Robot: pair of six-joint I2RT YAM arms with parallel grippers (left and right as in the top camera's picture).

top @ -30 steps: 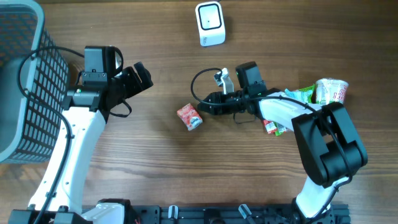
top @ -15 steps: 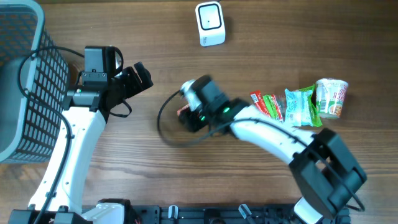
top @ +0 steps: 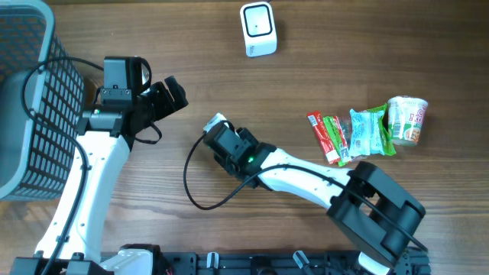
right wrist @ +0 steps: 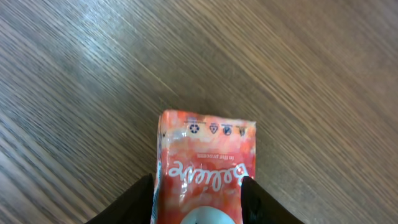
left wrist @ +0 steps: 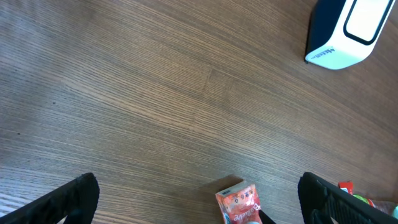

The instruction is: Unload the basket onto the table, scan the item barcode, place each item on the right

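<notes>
1. Right wrist view: the right claw (right wrist: 196, 186) straddles a red packet (right wrist: 205, 162) lying flat on the wooden surface (right wrist: 311, 74). Its fingers (right wrist: 134, 202) sit against the packet's two long edges. Whether they squeeze it cannot be told.
2. From overhead, the right arm (top: 306, 172) reaches leftward across the middle of the surface and its wrist covers the packet. A black cable (top: 191, 183) loops on its near side.
3. To the right, well apart from the packet, snacks (top: 336, 137) lie side by side in a row: a red bar, a green bar and a blue-green pouch. A cup (top: 406, 120) lies just beside the pouch at the row's end.
4. Farther back on the left, the left claw (left wrist: 198, 183) is released, jaws spread wide with nothing between them, over bare wood. Its own camera catches the packet at the bottom edge.
5. A grey basket (top: 30, 99) fills the left edge, beside the left arm.
6. Farthest off, a white scanner (top: 257, 29) stands near the far edge, well apart from the packet.
</notes>
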